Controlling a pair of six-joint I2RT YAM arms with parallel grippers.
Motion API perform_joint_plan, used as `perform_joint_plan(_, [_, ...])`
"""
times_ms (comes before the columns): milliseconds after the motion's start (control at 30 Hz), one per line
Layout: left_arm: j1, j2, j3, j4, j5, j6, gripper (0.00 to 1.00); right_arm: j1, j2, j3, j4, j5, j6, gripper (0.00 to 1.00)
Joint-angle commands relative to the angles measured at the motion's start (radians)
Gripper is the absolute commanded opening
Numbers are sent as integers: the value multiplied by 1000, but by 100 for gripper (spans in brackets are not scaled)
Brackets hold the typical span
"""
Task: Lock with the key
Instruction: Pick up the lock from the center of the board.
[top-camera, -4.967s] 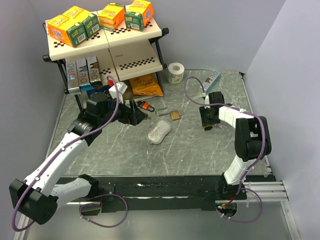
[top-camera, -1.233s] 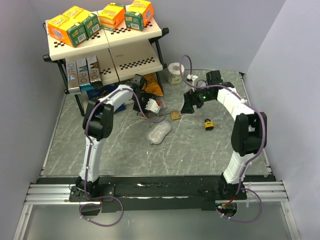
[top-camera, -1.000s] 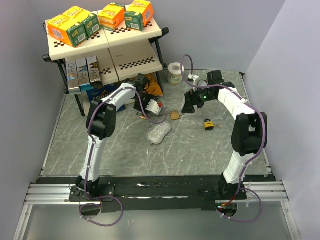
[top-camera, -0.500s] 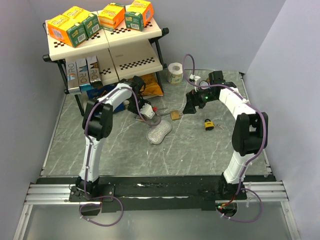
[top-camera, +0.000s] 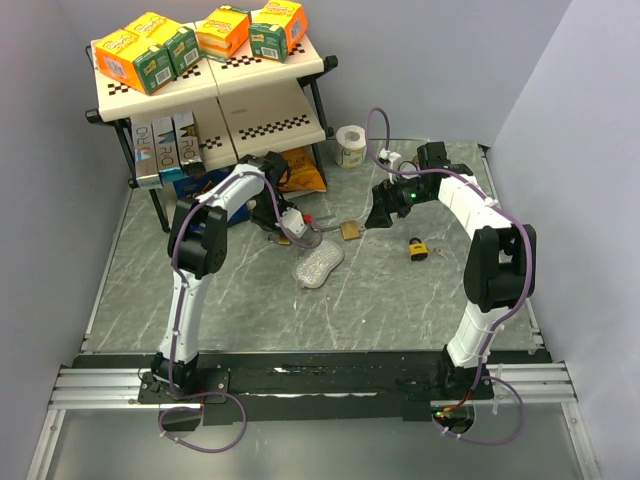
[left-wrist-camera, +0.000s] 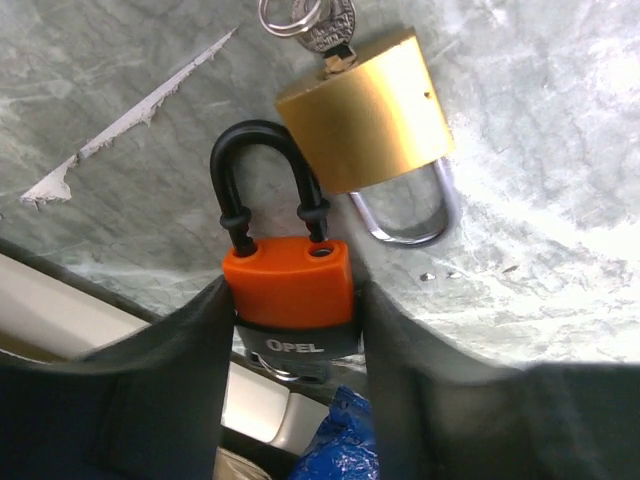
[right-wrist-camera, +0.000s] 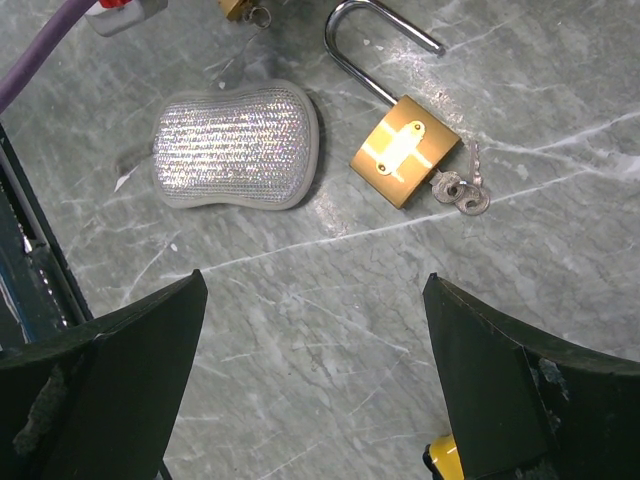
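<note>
Here we see the left pincer pinching the orange padlock by its body, black shackle touching a small keyed brass padlock on the counter. The right pincer hangs spread wide above an open brass padlock, keys at its base, a silvery scrub pad beside it.

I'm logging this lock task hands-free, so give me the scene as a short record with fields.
left gripper: closed on the orange padlock
right gripper: open, above the open brass padlock
open brass padlock: shackle free at one end, keys at its base
second brass padlock: beside the orange padlock, key at its base
silver pad: near the open brass padlock, apart
</note>
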Motion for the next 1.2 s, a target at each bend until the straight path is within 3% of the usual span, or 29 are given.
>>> perform_joint_plan(0, [5, 31, -21, -22, 53, 14, 37, -9, -53, 16, -12, -29, -6, 98])
perform_joint_plan(133, [10, -43, -36, 5, 128, -28, 27, -10, -70, 36, -20, -18, 6, 98])
perform_joint_plan(267, [28, -126, -42, 19, 234, -127, 23, -12, -118, 43, -14, 5, 55, 99])
perform_joint_plan(467, [27, -323, -131, 47, 461, -424, 5, -26, -246, 3, 43, 51, 158, 99])
perform_joint_plan(667, [19, -575, -249, 270, 557, -930, 1, -30, -342, 14, 12, 38, 187, 99])
perform_joint_plan(733, [15, -636, -291, 402, 552, -1180, 1, -29, -375, 29, -11, 35, 192, 99])
perform_joint_plan(800, [7, -728, -334, 497, 506, -1438, 1, -32, -402, 33, -12, 29, 208, 99])
perform_joint_plan(867, [4, -825, -364, 618, 489, -1583, 1, -30, -448, 31, -9, 25, 237, 99])
perform_joint_plan(1033, [-19, -1012, -531, 849, 267, -2134, 1, -32, -583, -38, 38, -51, 322, 99])
perform_joint_plan(1167, [-57, -1127, -625, 913, 173, -2428, 1, -29, -721, -183, 264, -81, 469, 99])
